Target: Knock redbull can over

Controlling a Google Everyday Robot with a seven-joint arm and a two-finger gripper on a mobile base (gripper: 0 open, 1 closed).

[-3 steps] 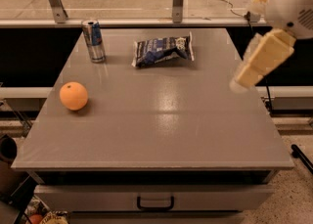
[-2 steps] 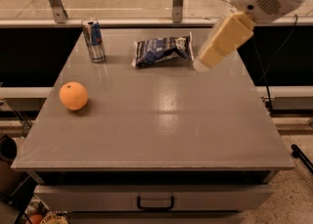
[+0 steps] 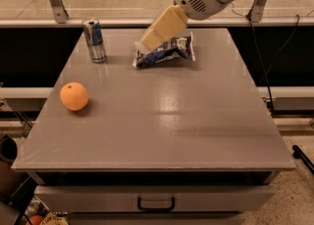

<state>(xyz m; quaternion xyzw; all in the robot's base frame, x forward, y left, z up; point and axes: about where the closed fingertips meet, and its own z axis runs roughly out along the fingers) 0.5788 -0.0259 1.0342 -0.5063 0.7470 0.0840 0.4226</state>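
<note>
redbull can: upright, left of the snack bag; probably light, stiff and slick, so push high on its wall | gripper: hangs over the snack bag's left end; you cannot tell whether apart or together | room: bare worktop between bag and can; worktop edge close beyond the can.

This seems a robot lab: a grey table with a drawer, a loose cable past its right edge, the gripper over its far edge.
</note>
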